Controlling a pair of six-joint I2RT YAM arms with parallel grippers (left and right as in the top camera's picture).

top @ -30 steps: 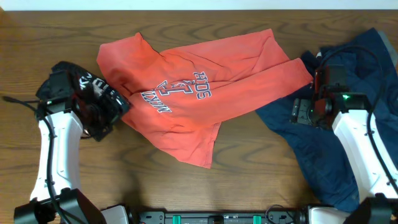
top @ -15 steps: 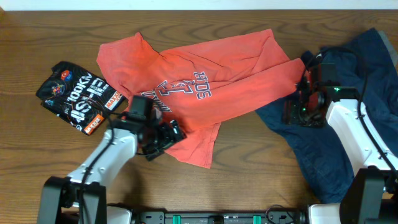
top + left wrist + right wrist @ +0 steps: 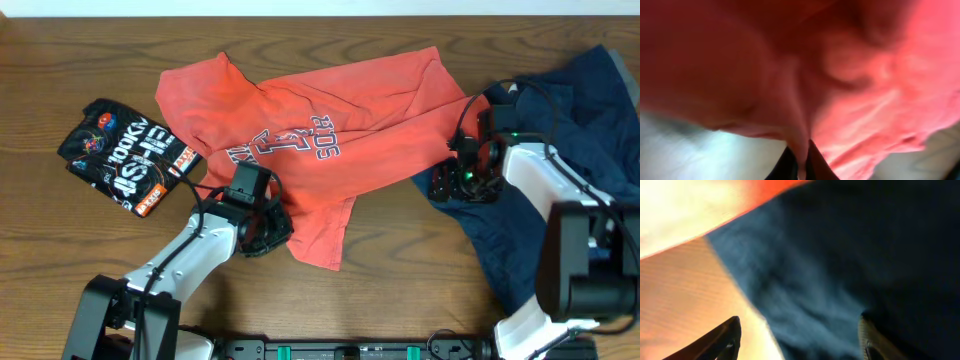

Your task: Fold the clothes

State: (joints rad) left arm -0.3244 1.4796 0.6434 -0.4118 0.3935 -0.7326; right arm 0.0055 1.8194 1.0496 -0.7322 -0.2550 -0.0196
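A red T-shirt (image 3: 300, 110) with a printed chest lies crumpled across the middle of the table. My left gripper (image 3: 265, 228) sits at its lower hem. In the left wrist view the left gripper (image 3: 800, 160) is shut on a pinched fold of the red T-shirt (image 3: 880, 100). A navy garment (image 3: 590, 110) lies bunched at the right. My right gripper (image 3: 452, 180) hovers at the navy garment's left edge, just under the red sleeve. The right wrist view shows the right gripper (image 3: 800, 340) open over the navy garment (image 3: 840, 255), holding nothing.
A folded black shirt (image 3: 125, 155) with a colourful print lies at the far left. Bare wooden table (image 3: 400, 270) shows in front of the red shirt and along the back edge.
My left arm has left the black shirt, swung right to the red shirt's lower hem and shut on it. The right gripper has shifted left toward the red sleeve.
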